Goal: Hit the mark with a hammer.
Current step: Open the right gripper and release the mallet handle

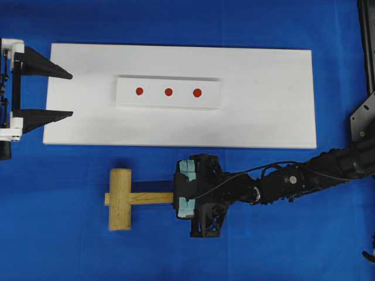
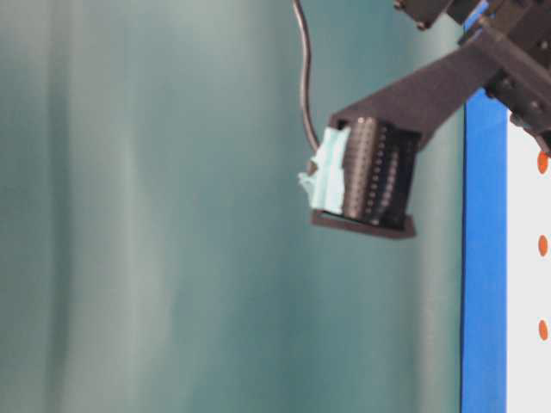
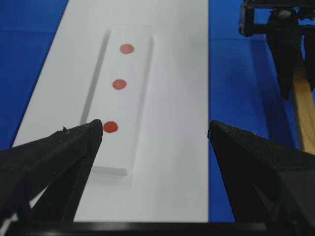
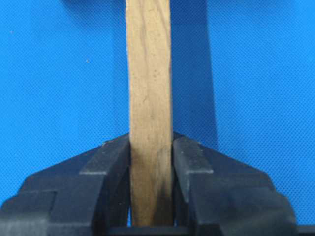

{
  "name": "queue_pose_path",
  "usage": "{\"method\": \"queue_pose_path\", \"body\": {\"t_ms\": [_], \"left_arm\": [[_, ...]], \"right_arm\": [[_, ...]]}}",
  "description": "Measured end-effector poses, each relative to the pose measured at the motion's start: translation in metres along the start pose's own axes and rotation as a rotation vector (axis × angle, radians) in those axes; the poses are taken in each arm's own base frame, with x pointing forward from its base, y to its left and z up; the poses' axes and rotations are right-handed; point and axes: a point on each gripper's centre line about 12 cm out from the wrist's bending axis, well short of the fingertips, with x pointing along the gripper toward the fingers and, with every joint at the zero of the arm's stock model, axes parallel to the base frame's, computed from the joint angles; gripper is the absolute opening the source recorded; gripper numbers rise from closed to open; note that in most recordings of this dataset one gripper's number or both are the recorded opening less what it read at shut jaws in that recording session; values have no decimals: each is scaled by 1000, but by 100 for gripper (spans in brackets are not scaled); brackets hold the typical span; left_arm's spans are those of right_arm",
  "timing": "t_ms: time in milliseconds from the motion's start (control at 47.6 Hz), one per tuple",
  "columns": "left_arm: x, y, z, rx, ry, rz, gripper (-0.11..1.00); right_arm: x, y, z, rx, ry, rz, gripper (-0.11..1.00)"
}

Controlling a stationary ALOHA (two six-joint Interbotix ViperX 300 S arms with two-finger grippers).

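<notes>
Right gripper pinches the stiff, head-heavy hammer mid-handle, at the head's 3 o'clock; left gripper gapes wide.

Left pincer standing wide open over white board. Raised white strip bearing three red marks. Hammer handle showing at right, under right pincer, over blue counter.
</notes>
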Motion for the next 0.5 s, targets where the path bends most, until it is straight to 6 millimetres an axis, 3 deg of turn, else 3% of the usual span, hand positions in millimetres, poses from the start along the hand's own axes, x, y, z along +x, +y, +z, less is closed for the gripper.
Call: {"method": "queue_pose_path", "body": {"t_ms": [252,294,357,504], "left_arm": [[0,0,0,-2,0,0,87],[0,0,0,0,0,0,87],[0,0,0,0,0,0,87],[0,0,0,0,-2,0,87]], "right_arm": [[0,-3,1,6,-8,-25,88],[-1,-4,0,6,-9,-33,90],[-5,-6,3,6,-20,-43,85],[-33,-5,20,4,-76,-23,81]]}}
